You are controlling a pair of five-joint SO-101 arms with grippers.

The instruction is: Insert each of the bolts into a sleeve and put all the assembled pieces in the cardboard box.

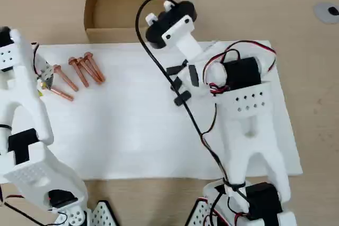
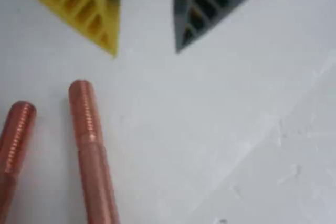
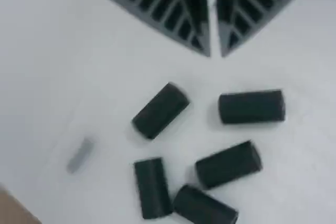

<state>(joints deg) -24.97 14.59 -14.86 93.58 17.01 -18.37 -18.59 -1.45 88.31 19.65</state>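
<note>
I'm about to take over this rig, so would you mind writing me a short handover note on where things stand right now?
Left gripper: open, holding nothing, low over the white mat beside the copper bolts.
Right gripper: shut, holding nothing, just above the five black sleeves.
Cardboard box: at the table's far edge, beyond the mat.
Done: nothing yet; bolts and sleeves lie apart on the mat, none joined.
Left: insert every bolt into a sleeve, then put all the assembled pieces in the box.
</note>
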